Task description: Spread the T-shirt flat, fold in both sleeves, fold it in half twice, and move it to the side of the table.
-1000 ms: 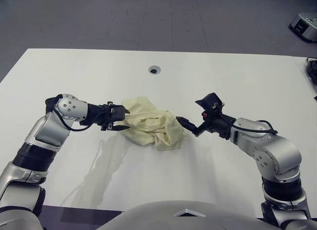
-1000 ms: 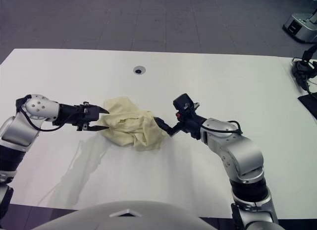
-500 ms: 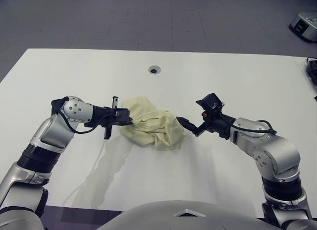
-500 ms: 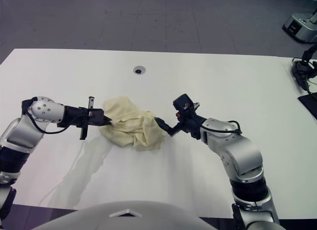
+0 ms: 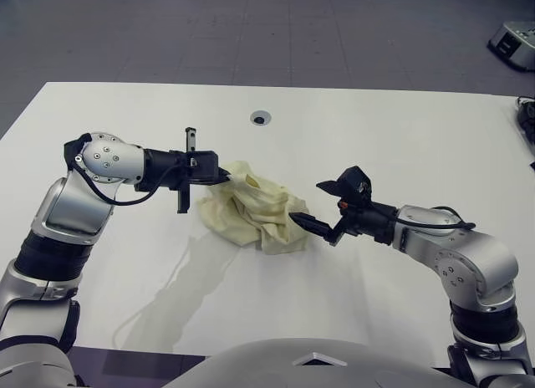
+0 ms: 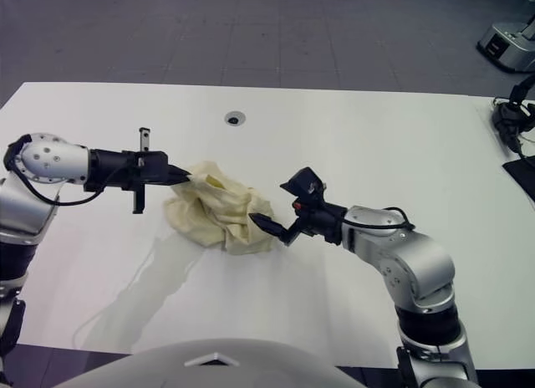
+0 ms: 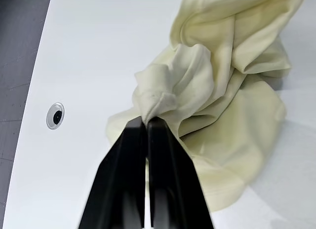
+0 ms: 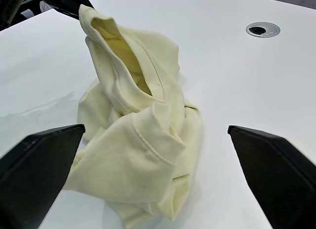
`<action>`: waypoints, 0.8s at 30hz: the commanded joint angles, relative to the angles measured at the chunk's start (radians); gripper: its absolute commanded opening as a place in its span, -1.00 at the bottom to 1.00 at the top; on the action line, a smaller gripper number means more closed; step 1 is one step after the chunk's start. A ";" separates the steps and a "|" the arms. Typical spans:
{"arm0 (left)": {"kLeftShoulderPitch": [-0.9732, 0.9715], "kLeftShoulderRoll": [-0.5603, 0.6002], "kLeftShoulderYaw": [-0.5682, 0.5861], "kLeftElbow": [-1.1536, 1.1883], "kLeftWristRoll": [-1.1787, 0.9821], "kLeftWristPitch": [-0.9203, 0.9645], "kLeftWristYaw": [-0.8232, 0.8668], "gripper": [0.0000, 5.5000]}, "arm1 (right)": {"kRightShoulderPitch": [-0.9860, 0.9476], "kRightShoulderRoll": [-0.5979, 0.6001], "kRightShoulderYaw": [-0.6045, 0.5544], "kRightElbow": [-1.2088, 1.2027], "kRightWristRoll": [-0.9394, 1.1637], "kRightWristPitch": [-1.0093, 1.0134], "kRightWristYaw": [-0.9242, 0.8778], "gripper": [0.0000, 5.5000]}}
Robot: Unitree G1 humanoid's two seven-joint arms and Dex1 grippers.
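Here, bunched T-shirt (image 5: 255, 214), pinched corner pointing left, clamped by left pincer (image 7: 146, 122)

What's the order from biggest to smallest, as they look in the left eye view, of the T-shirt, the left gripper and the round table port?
1. T-shirt, a crumpled heap.
2. left gripper, shut on the T-shirt.
3. table port, clearly smallest, though farther from the camera.
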 commanded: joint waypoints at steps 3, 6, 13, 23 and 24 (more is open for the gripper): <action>-0.040 0.028 0.014 -0.018 -0.011 0.010 -0.016 -1.00 | 0.026 0.040 0.038 0.121 -0.025 -0.026 -0.023 0.89; -0.055 0.030 0.012 -0.008 -0.008 0.005 -0.021 -1.00 | 0.055 0.039 0.048 0.133 -0.024 -0.029 -0.027 0.72; -0.049 0.035 0.013 -0.014 -0.001 0.009 -0.017 -1.00 | 0.061 0.038 0.047 0.100 0.004 -0.020 -0.022 0.29; -0.038 0.039 0.008 -0.005 0.011 0.004 -0.015 -1.00 | 0.048 0.020 0.036 0.052 0.017 -0.003 -0.023 -0.28; -0.038 0.041 0.010 -0.003 0.011 0.002 -0.015 -1.00 | 0.048 0.016 0.034 0.048 0.019 -0.002 -0.022 -0.34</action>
